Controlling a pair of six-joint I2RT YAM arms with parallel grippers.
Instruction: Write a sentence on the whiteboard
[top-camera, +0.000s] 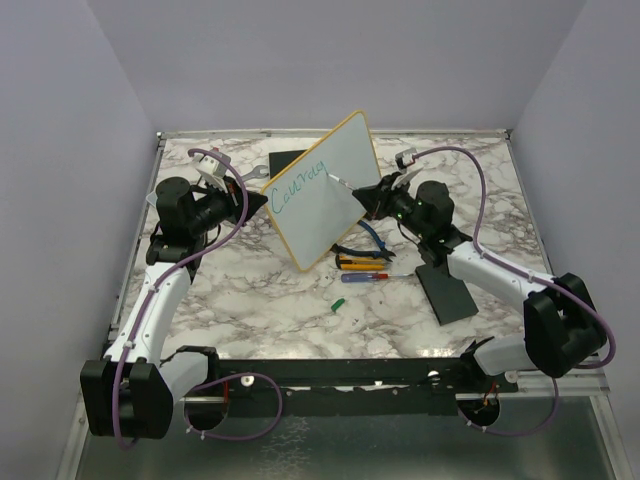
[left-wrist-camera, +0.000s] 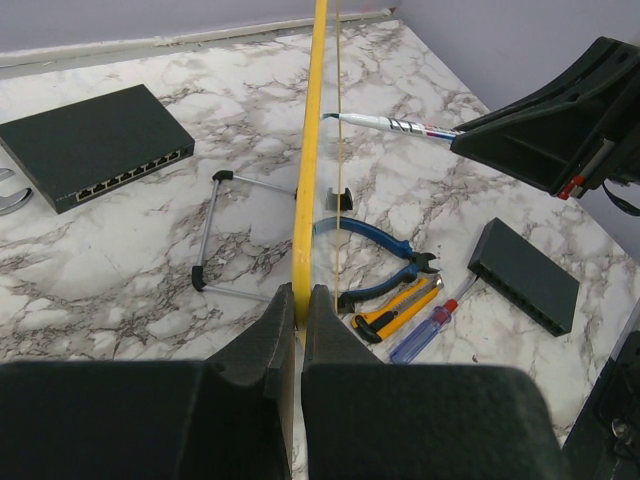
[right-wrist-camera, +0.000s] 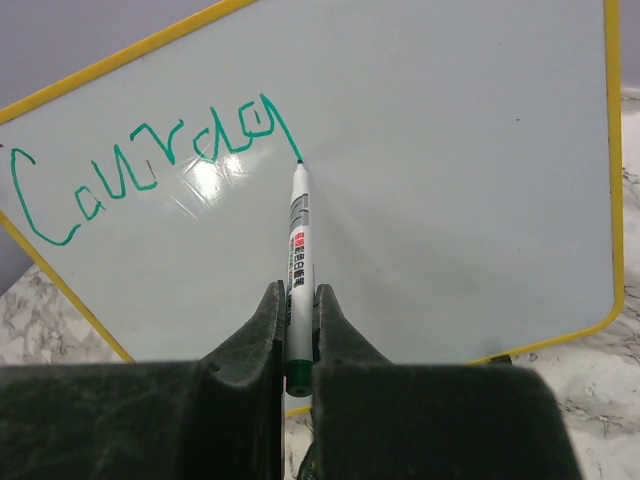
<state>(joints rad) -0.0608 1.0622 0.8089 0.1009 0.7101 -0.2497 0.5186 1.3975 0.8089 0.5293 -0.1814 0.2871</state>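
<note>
First word unfinished: left tool (left-wrist-camera: 300, 305) clamps yellow-rimmed white whiteboard (right-wrist-camera: 450, 200); right tool (right-wrist-camera: 297, 305) clamps white marker (right-wrist-camera: 297, 225) at teal cursive sentence (right-wrist-camera: 150, 165). Next: stroke toward 8 o'clock.

whiteboard (right-wrist-camera: 450, 150) is white with a yellow rim, sentence (right-wrist-camera: 150, 160) on it teal-green, table (top-camera: 260, 300) white marble with grey veins, pliers (left-wrist-camera: 365, 232) blue-handled, marker (right-wrist-camera: 297, 230) white with a green end
</note>
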